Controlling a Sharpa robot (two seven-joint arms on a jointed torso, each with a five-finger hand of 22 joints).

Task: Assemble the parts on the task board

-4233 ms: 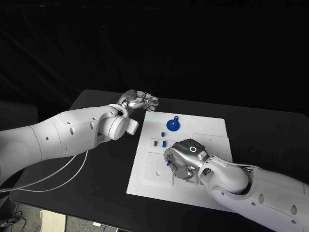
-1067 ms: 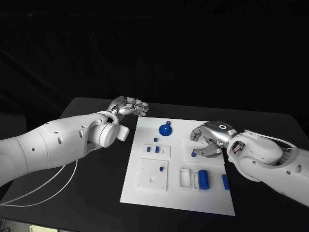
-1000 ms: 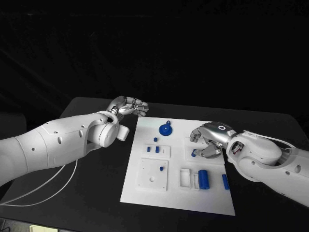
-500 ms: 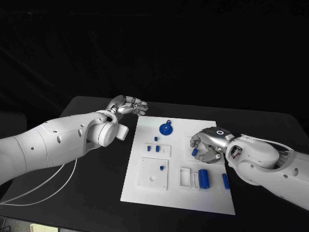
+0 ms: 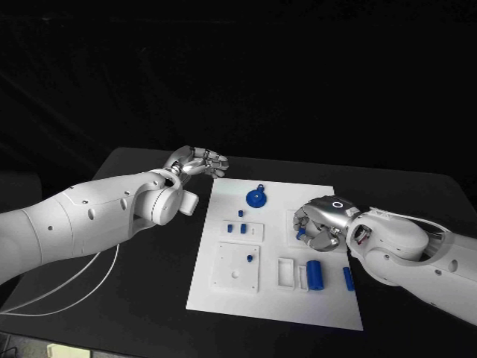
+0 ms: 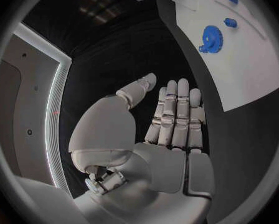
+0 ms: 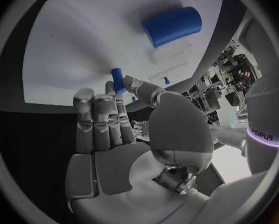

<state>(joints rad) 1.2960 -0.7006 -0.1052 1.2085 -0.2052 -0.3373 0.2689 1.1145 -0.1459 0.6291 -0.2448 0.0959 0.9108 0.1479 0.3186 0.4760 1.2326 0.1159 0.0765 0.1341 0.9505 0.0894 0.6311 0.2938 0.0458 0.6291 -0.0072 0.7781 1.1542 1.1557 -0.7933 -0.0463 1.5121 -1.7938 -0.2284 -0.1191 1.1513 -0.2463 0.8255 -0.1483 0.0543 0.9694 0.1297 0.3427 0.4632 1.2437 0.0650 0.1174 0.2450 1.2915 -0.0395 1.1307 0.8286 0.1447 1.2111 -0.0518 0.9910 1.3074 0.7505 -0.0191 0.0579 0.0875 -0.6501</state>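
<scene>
The white task board point(image 5: 223, 287) lies in the middle of the table. My right hand point(image 5: 323, 222) hovers over the board's right half and pinches a small blue peg point(image 5: 301, 233) between thumb and finger; in the right wrist view the blue peg point(image 7: 117, 79) sticks up from the right hand's fingertips point(image 7: 108, 92). Just near of it lies a blue cylinder point(image 5: 314, 274) point(image 7: 172, 26). A blue gear point(image 5: 257, 198) point(image 6: 210, 36) sits at the board's far end. My left hand point(image 5: 201, 162) point(image 6: 171, 122) hangs beyond the board's far left corner, fingers straight, holding nothing.
Small blue pegs point(image 5: 236, 229) stand in a white block left of the right hand, with another small blue peg point(image 5: 240, 214) behind them. A slim blue piece point(image 5: 348, 279) lies near the board's right edge. White cables point(image 5: 77, 287) trail off the table's left side.
My right hand, still holding the peg, has shifted right and farther away over the board. The left hand has stayed put.
</scene>
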